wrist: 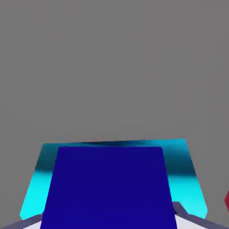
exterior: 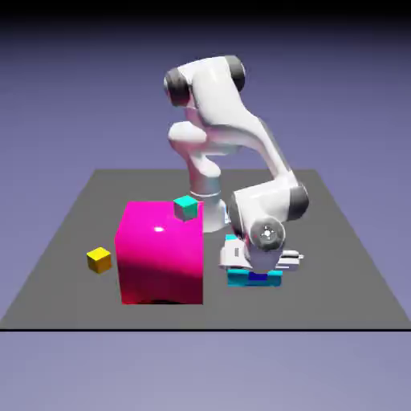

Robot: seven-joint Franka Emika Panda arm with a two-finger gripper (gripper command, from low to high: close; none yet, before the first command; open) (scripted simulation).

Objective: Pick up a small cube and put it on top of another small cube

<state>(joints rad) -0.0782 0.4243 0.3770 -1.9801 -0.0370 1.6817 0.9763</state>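
Observation:
The small cube (exterior: 258, 278), dark blue-purple, lies low at the table surface right of centre, and my gripper (exterior: 257, 275) points straight down and is shut on it. In the hand view this cube (wrist: 109, 188) fills the lower middle, with my gripper (wrist: 109, 220) closed on its sides and a grey fingertip (wrist: 185, 214) showing at the bottom edge. A flat cyan block (exterior: 238, 279) sits directly against the cube; whether it is under or behind it I cannot tell. Another small cube (exterior: 99, 259), yellow, rests on the table at the exterior view's left.
A large magenta block (exterior: 159, 253) stands between the yellow cube and my gripper. A small teal cube (exterior: 186, 208) sits on its top far edge. The grey table (exterior: 345, 273) ends just in front of the blocks.

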